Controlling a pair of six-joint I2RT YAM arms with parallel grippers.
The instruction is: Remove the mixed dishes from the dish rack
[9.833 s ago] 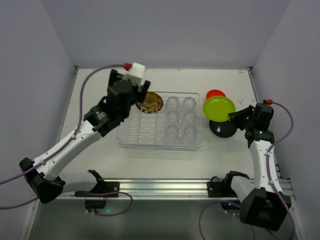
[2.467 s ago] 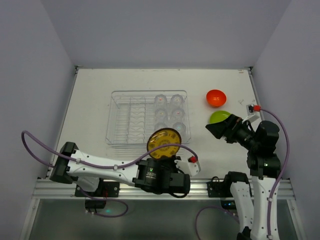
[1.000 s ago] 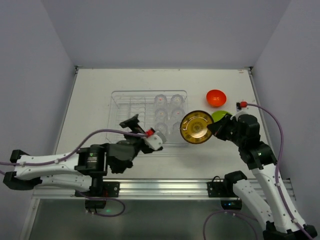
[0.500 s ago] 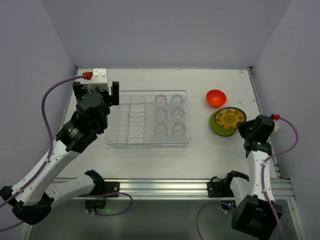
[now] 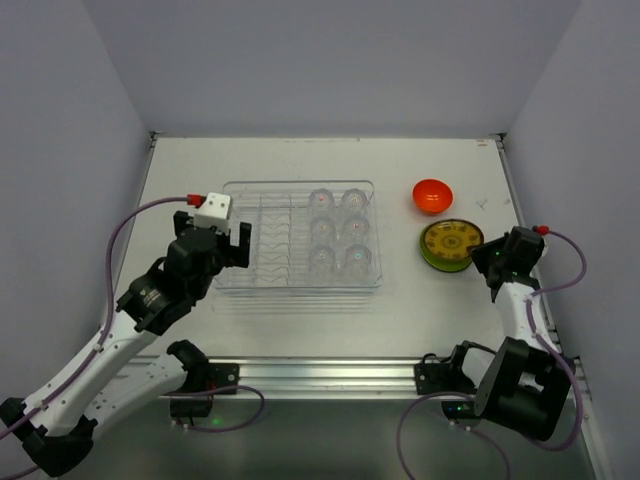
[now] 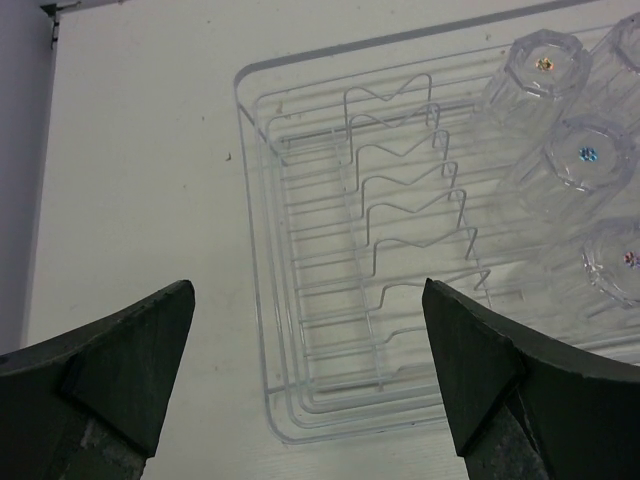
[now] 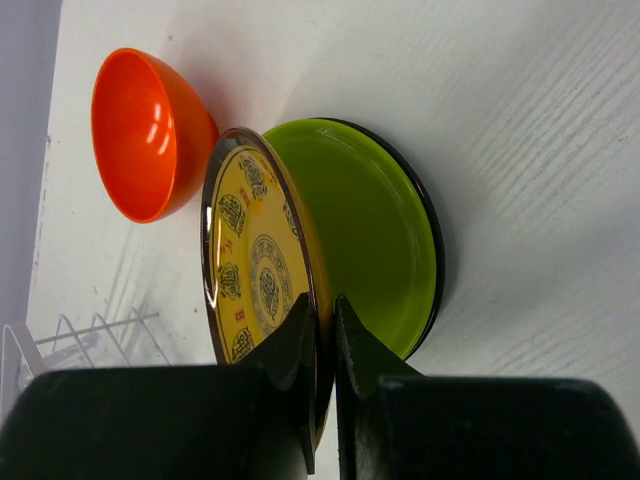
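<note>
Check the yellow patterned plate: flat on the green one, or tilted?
Tilted: the right gripper pinches the yellow plate at its rim, holding it angled up off the green plate.

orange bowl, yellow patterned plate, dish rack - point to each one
orange bowl [image 5: 432, 196], top external view, on its inside.
yellow patterned plate [image 5: 452, 240], top external view, middle of its face.
dish rack [image 5: 263, 250], top external view, bare ribbed left half.

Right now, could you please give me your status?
Left fingers open above dish rack. Right fingers shut on patterned plate, tilted over lime-green plate. Six cups unloaded not yet.
</note>
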